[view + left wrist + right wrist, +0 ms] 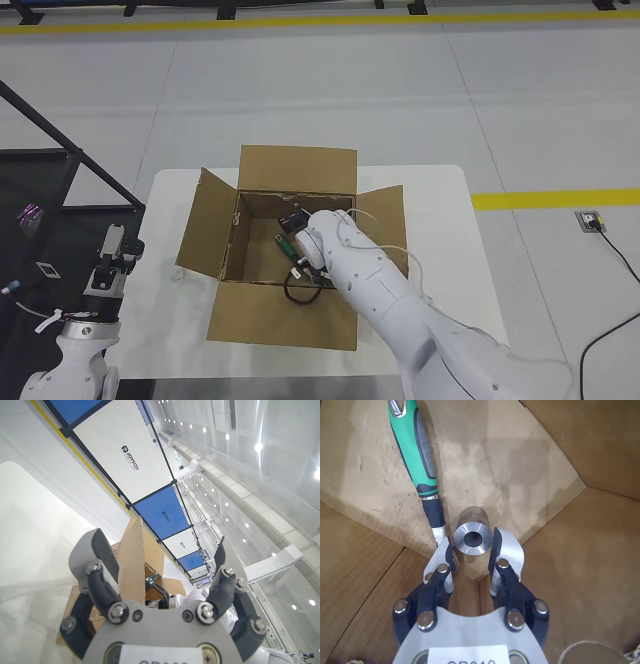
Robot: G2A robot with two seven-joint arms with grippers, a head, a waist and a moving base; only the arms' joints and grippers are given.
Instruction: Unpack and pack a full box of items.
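An open cardboard box [280, 315] stands on the white table [440, 200]. My right arm goes down into it. Inside, a short steel cylinder [473, 538] with a bored hole stands in a corner of the box floor [495, 462]. My right gripper [472, 540] is open, one finger on each side of the cylinder, with a thin gap showing on one side. A green-and-grey-handled tool [416, 450] lies beside the cylinder, its shaft end close to one fingertip. My left gripper [160, 545] is open and holds nothing, off the table's left edge [112, 250].
The box walls [570, 550] close in tightly around my right gripper. A thin pale cable curves near the wrist. All the box flaps [132, 555] stand open. A black cable loops over the front flap [300, 292]. A dark frame [60, 160] stands at the left.
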